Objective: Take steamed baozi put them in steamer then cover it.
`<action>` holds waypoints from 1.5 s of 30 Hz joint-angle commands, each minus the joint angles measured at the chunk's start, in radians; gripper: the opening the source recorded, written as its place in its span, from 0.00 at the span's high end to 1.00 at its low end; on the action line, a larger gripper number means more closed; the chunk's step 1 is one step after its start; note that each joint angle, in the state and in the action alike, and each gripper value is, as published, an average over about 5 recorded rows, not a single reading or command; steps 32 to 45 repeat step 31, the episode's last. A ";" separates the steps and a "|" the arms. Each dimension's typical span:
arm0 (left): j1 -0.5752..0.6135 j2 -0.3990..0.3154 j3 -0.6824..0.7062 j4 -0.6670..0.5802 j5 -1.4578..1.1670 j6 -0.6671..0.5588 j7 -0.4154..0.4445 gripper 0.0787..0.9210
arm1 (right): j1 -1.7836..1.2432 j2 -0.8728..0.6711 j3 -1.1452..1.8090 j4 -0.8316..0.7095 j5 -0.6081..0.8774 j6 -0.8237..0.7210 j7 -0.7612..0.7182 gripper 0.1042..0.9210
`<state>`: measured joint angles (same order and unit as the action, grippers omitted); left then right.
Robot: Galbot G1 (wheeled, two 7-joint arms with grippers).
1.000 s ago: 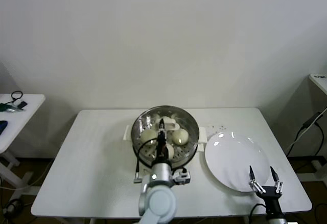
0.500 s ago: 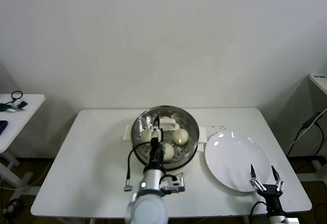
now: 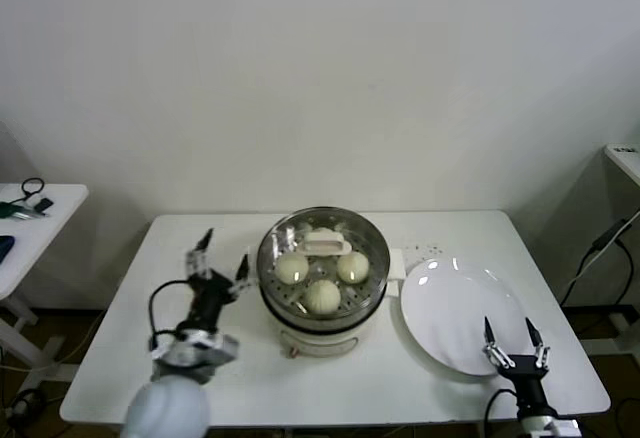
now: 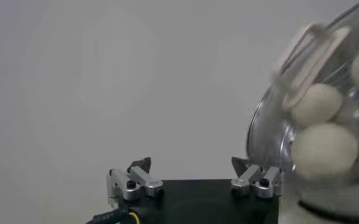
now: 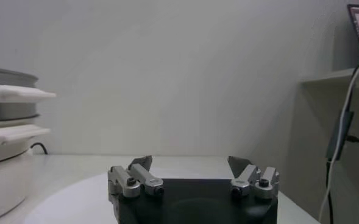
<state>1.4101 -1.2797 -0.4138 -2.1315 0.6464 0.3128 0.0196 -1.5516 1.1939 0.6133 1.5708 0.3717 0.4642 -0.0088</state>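
The steamer [image 3: 375,288] stands mid-table on its cream pot base. The clear glass cover sits on it, its cream handle [image 3: 325,244] on top. Three baozi [image 3: 291,268] [image 3: 352,266] [image 3: 322,297] show through the glass; a fourth is not visible. My left gripper [image 3: 222,254] is open and empty, just left of the steamer and apart from it. In the left wrist view the gripper [image 4: 191,167] is open, with the cover's rim [image 4: 255,131], its handle [image 4: 310,52] and baozi [image 4: 325,152] beside it. My right gripper [image 3: 512,342] [image 5: 191,163] is open and empty over the plate's near edge.
An empty white plate [image 3: 450,303] lies right of the steamer. A small side table [image 3: 40,208] with dark items stands far left and a shelf edge [image 3: 625,153] far right. A black cable shows behind the pot.
My left gripper has come off the cover's handle and swung away to the left of the steamer. The cover stays on the steamer. The right arm has barely moved.
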 commanded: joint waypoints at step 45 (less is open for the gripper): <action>0.225 -0.045 -0.248 0.263 -0.847 -0.481 -0.056 0.12 | 0.031 0.004 -0.040 -0.029 -0.027 -0.010 0.007 0.12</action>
